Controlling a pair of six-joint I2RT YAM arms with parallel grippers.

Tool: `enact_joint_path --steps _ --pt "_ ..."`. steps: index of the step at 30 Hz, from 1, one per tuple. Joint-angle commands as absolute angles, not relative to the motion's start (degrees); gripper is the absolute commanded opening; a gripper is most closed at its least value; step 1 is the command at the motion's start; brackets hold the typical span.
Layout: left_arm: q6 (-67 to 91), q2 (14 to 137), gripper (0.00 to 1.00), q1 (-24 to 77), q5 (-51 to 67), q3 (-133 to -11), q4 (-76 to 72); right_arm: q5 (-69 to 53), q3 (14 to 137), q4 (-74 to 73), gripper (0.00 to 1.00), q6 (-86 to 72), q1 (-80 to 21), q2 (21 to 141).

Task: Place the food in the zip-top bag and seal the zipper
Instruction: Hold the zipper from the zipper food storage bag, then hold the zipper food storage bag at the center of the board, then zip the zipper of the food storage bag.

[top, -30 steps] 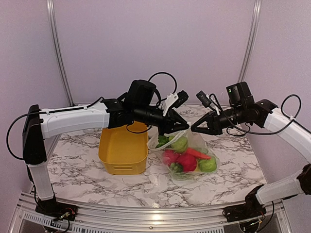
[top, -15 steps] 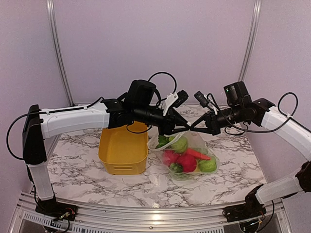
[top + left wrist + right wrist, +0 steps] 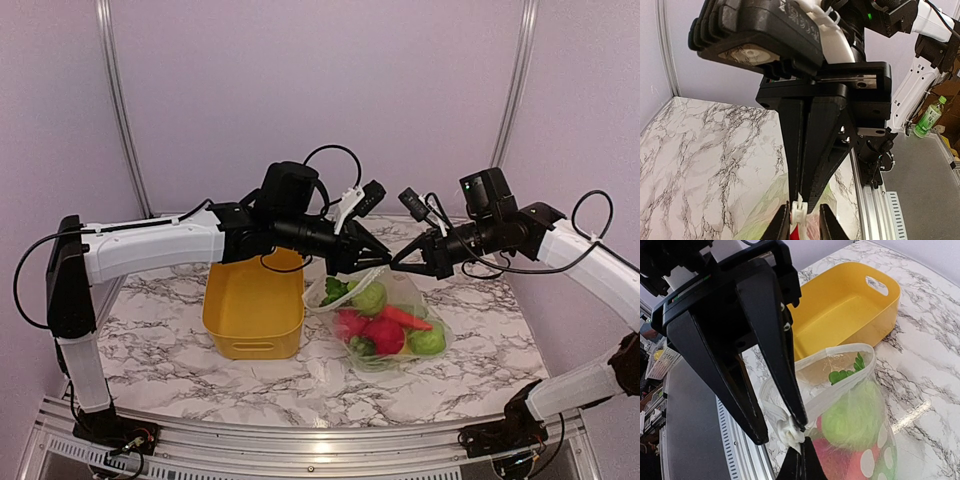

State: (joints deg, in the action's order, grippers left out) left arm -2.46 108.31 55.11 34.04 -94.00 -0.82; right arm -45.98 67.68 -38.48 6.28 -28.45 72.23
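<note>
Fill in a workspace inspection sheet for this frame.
Surface: marble-pattern table, level.
Job's things: zip-top bag lying right of the yellow bin, food inside; mouth partly open along the zipper.
Clutter: yellow bin, no food seen in it.
Grippers: right gripper shut on the zipper end; left gripper with fingers slightly apart either side of it, hold unclear.
Cables: black cable loops above the left wrist, off the bag.
Surroundings: lilac walls, aluminium frame; green bottle beyond the table edge.

A robot lab test cell.
We see plain lilac walls, aluminium frame posts and a marble-print table enclosed as a workcell.
</note>
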Motion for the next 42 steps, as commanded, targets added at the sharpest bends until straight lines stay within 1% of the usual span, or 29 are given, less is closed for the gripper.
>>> enact_joint_path --steps 1,6,23,28,35,39,42 --pt "-1.5 108.3 0.20 54.8 35.7 -94.0 -2.2 -47.0 70.7 -38.4 0.00 7.1 -29.4 72.1" --pt "-0.8 108.8 0.15 54.8 35.8 -94.1 -2.8 -47.0 70.9 -38.7 0.00 7.1 -29.4 71.8" --pt "-0.4 109.8 0.16 54.8 35.5 -94.1 -2.9 -46.7 70.1 -38.6 0.00 6.7 -29.5 70.1" --pt "1.2 110.0 0.13 54.8 35.7 -94.3 -2.7 -46.8 69.8 -38.2 0.00 6.5 -29.5 70.0" --pt "0.6 109.7 0.05 54.7 35.8 -94.1 -1.0 -45.3 69.5 -37.3 0.00 6.9 -29.5 68.7" --pt "0.4 108.8 0.04 54.2 35.4 -93.3 -0.1 -41.4 69.7 -37.0 0.00 7.6 -29.4 67.3" --pt "0.4 107.9 0.05 53.6 35.2 -92.0 1.1 -40.7 69.9 -36.7 0.00 7.6 -28.6 66.6"
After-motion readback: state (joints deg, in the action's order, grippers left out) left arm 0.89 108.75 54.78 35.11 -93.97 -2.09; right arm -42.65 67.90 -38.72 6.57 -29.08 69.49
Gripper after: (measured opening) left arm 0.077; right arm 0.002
